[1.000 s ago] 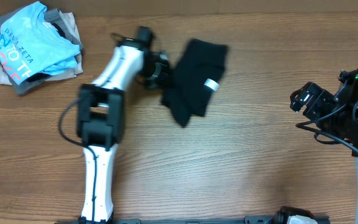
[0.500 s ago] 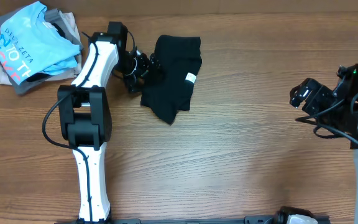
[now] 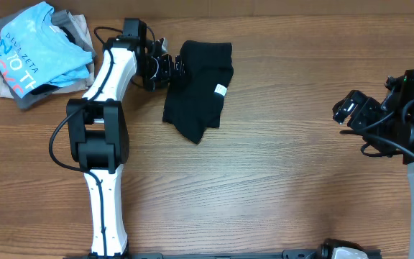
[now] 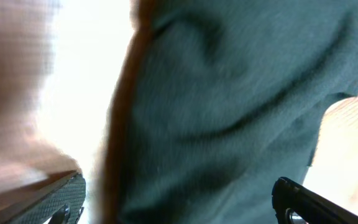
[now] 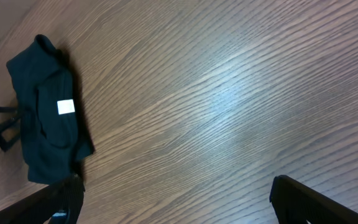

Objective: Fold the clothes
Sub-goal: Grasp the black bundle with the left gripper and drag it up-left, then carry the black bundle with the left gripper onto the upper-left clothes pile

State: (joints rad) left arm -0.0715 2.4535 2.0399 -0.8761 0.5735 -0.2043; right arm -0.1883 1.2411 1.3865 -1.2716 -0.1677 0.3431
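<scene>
The plain black soft-fabric garment (image 3: 196,101) lies bunched in a narrow heap on the far half of the brown wooden table (image 3: 279,180), left of centre. Its small white label (image 3: 221,90) faces up near the right edge, and a loose corner trails toward me. My left gripper (image 3: 172,72) sits right at the heap's upper left edge with its jaws spread wide. In my wrist view dark cloth fills the frame ahead of them, too blurred to show one clean hem.

That is my worry: if I close here, I judge I could pinch several layers at once and drag the whole lump instead of peeling one edge free. The wood looks smooth, so the cloth may simply slide along.

My right gripper (image 3: 345,111) hovers well apart at the table's right side, also wide and holding nothing, so nothing pins the far side down.

Behind my left arm, the light blue tee with white and red lettering (image 3: 31,39) tops a pile in the far left corner. A careless swing that way could snag it.
</scene>
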